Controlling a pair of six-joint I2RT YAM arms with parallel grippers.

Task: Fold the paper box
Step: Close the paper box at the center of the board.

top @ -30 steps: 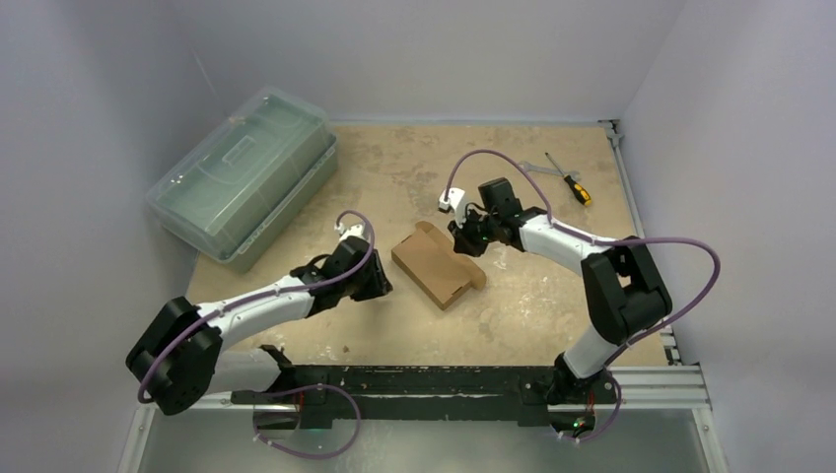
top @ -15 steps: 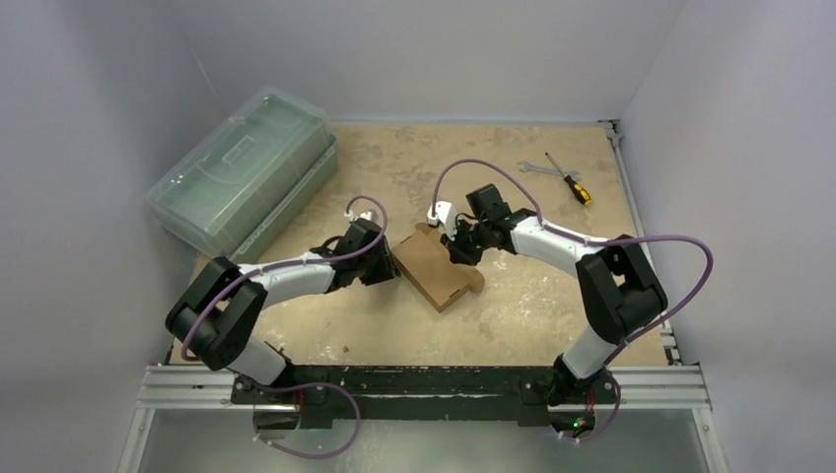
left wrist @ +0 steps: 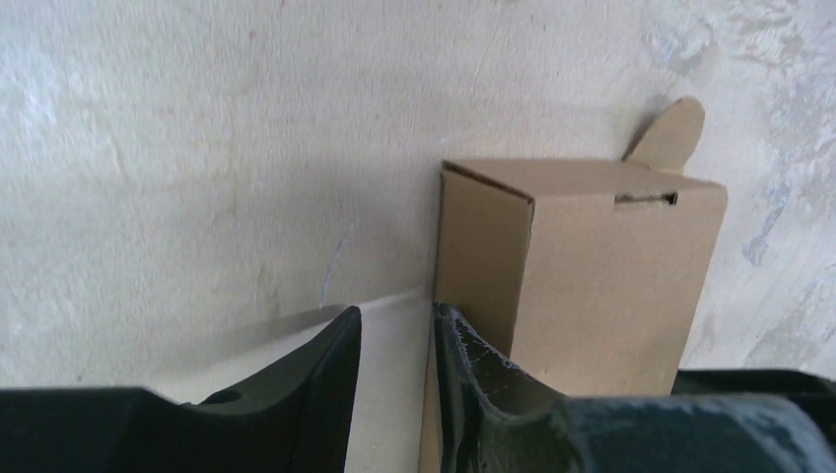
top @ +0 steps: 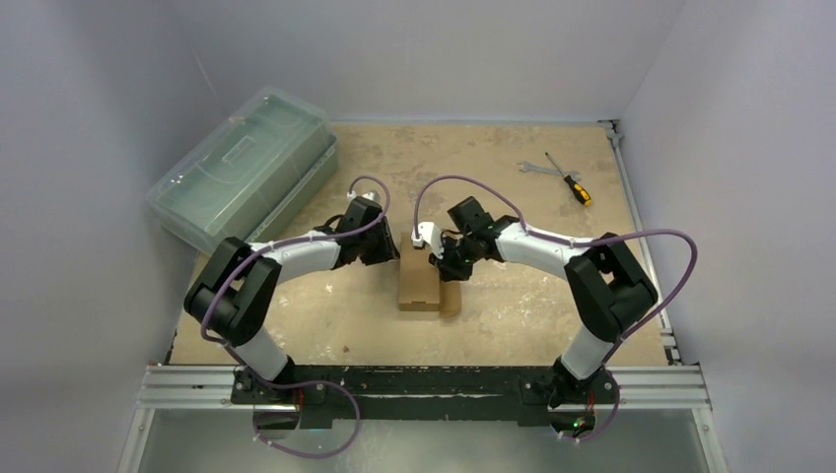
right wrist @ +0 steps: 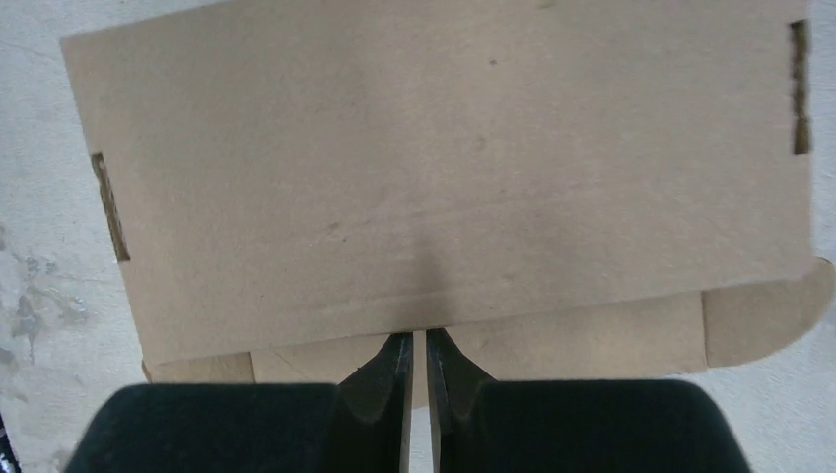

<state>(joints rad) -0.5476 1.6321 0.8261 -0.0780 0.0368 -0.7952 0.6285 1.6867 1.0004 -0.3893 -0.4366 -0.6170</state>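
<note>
At the far left, well apart from the work, lies a translucent green case (top: 242,172). The left arm has swung in from the near left, and the left fingers (left wrist: 325,379) now stand a little apart at the far left end of the paper box (top: 419,288). One rests against its side wall, and they grip nothing that I can make out. The box sits mid-tabletop and has turned from a slant to run near-to-far. It looks squared up into a carton body, with a slot and a rounded tab showing at its end. The right fingers (right wrist: 380,379) are pinched almost together by the flap, midway along its right side. I judge the body formed and now lined up for tucking the end flaps. A wrench (top: 530,168) and a screwdriver (top: 572,182) lie far right. The tabletop (top: 513,315) is worn, blotchy tan board, boxed in by plain pale walls (top: 444,49).
</note>
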